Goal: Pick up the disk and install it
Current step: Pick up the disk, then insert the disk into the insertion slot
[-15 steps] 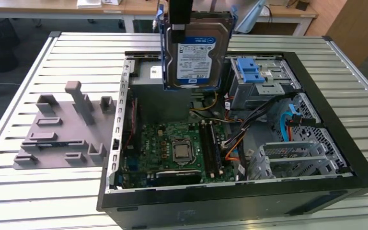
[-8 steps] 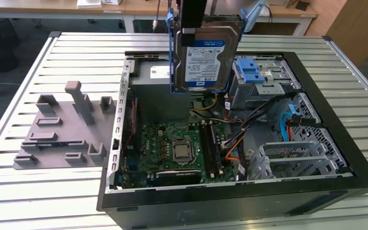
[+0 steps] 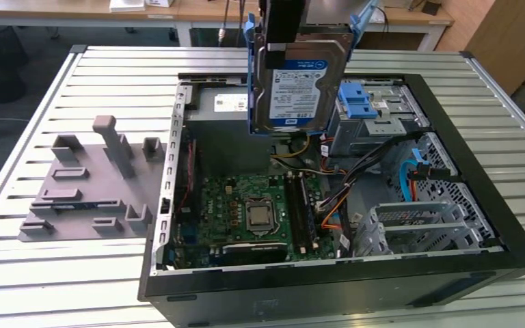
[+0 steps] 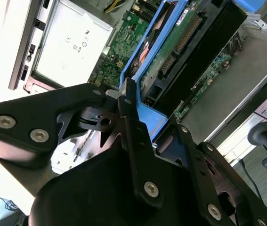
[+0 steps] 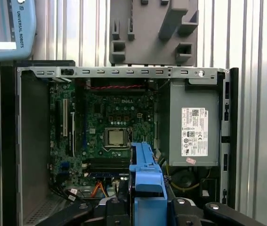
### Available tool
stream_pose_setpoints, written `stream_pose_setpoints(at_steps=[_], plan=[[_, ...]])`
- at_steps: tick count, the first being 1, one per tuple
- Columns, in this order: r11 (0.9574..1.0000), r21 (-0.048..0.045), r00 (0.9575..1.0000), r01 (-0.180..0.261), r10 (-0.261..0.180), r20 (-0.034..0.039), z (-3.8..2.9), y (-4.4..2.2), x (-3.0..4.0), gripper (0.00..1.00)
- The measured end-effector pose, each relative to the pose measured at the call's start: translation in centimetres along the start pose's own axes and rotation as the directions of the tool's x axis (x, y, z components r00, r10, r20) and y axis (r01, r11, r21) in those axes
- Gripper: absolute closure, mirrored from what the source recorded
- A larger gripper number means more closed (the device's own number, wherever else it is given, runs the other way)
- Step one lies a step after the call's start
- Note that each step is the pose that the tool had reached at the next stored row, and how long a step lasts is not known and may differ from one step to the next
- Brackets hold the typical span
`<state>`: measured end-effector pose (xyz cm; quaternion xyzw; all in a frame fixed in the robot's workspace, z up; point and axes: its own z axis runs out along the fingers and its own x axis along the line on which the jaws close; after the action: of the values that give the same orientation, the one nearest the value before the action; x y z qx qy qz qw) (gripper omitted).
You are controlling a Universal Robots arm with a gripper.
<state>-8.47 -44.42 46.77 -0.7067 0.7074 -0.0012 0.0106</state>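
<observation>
The disk (image 3: 297, 85), a silver-grey hard drive with a blue-and-white label and blue plastic rails, hangs upright above the far part of the open computer case (image 3: 481, 198). My gripper (image 3: 284, 42) comes down from above and is shut on the disk's upper edge. In the second wrist view the black fingers (image 4: 126, 106) clamp the blue rail (image 4: 147, 117) of the disk (image 4: 180, 42), whose circuit-board underside shows. The first wrist view has the blue rail (image 5: 145, 172) standing up between the gripper (image 5: 145, 207) fingers, over the motherboard (image 5: 109, 127).
Inside the case lie the motherboard (image 3: 253, 205), a grey metal box with a white sticker (image 5: 190, 127), a bright blue latch bracket (image 3: 357, 102) on the drive bay, cables and a metal cage (image 3: 422, 229). A grey moulded fixture (image 3: 89, 184) sits on the slatted table (image 3: 52, 273).
</observation>
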Motion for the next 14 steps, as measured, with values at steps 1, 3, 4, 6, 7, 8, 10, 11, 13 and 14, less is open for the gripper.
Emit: stream_pose_setpoints(at_steps=[1,3,4,6,7,8,10,11,13,14], plan=[[1.0,0.0001,1.0,0.0,0.0,0.0001,0.01,-0.22,0.0,0.64],[1.0,0.0001,1.0,0.0,0.0,0.0001,0.01,-0.43,0.0,0.64],[1.0,0.0,1.0,0.0,0.0,0.0,0.01,-0.43,0.01,0.64],[1.0,0.0,1.0,0.0,0.0,0.0001,0.01,-0.43,0.09,0.64],[1.0,0.0001,1.0,0.0,0.0,0.0,0.01,-0.43,0.15,0.64],[1.0,0.0001,1.0,0.0,0.0,0.0,0.01,-0.43,0.22,0.64],[1.0,0.0,1.0,0.0,0.0,0.0002,0.01,-0.42,0.31,0.64],[1.0,0.0,1.0,0.0,0.0,0.0002,0.01,-0.42,0.31,0.64],[1.0,0.0,1.0,0.0,0.0,0.0001,0.01,-0.42,0.42,0.64],[1.0,0.0,1.0,0.0,0.0,0.0,0.0,-0.43,0.53,0.64]])
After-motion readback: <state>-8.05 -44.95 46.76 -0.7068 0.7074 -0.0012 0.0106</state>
